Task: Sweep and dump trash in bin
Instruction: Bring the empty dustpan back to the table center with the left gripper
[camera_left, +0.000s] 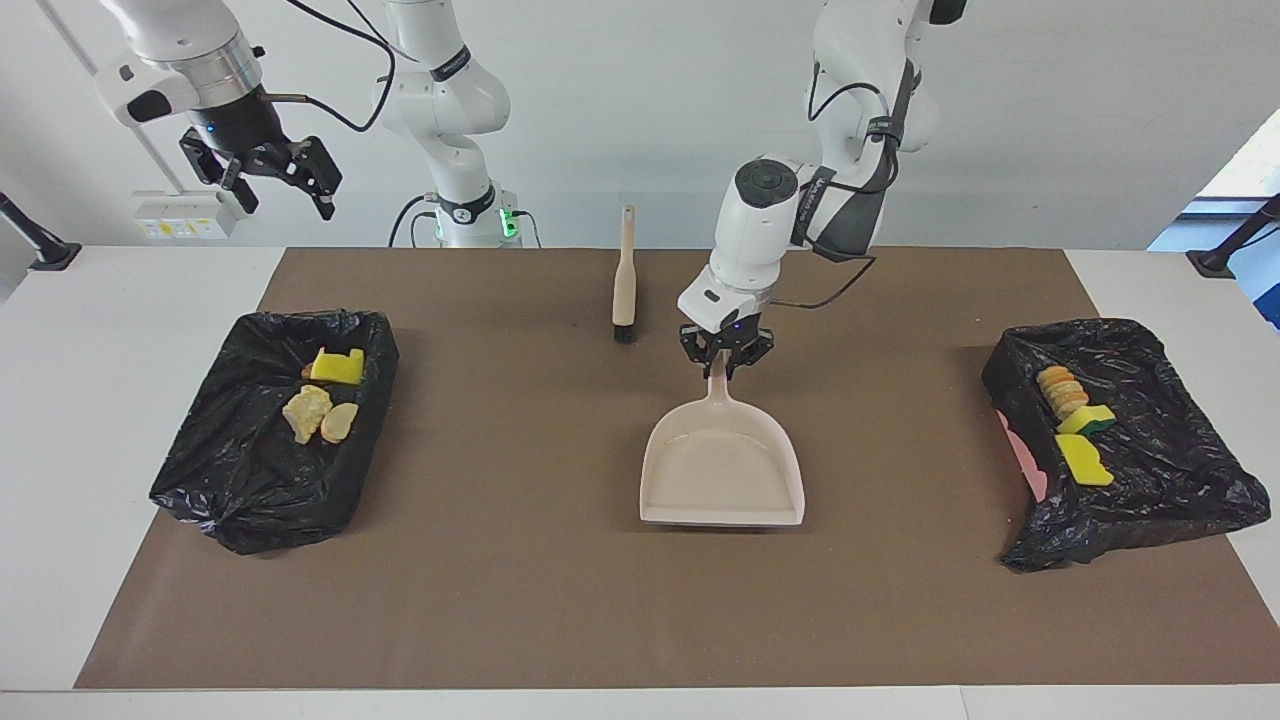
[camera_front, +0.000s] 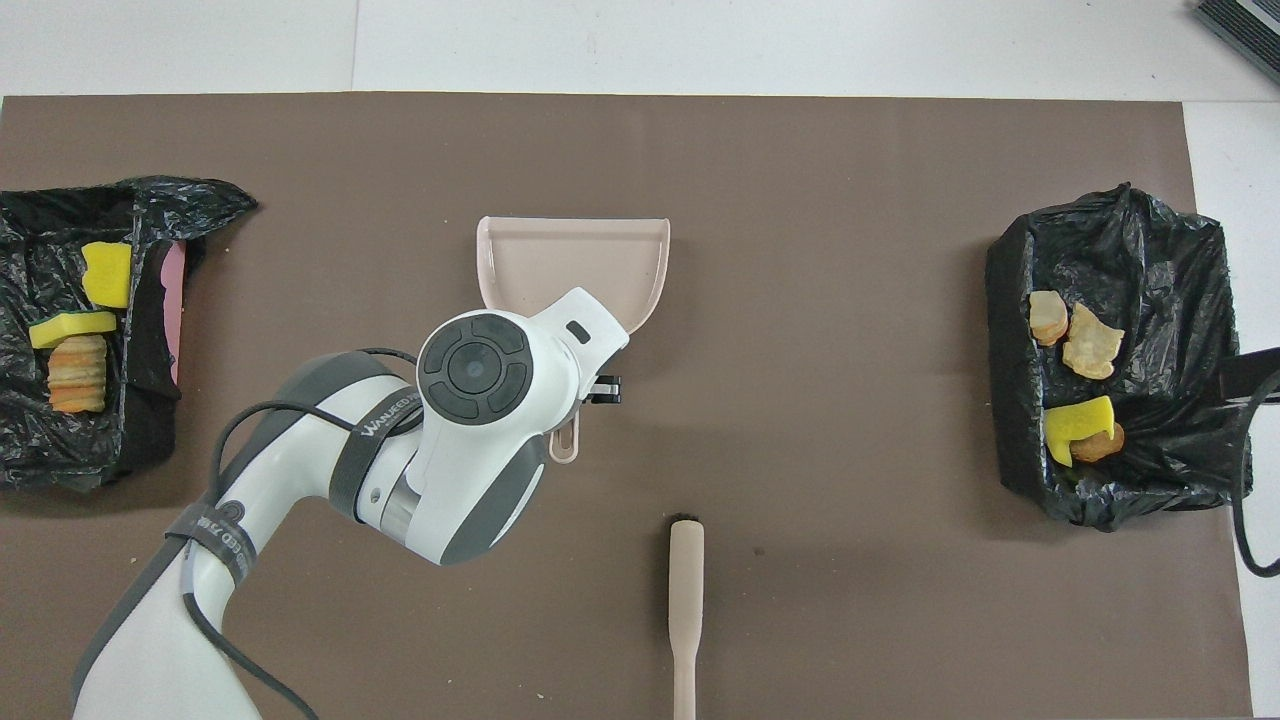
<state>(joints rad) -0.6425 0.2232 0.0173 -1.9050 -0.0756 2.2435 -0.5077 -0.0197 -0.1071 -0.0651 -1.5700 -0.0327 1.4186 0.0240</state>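
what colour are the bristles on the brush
Black, against a beige handle; the brush shows them best in the facing view.

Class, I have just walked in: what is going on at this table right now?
The left gripper is shut on the handle of the empty beige dustpan, holding it over the middle of the brown mat. The brush lies untouched, nearer to the robots. All seven bits of trash sit in the two black-lined bins, one at each end of the table. The right gripper waits open, raised over the right arm's end.
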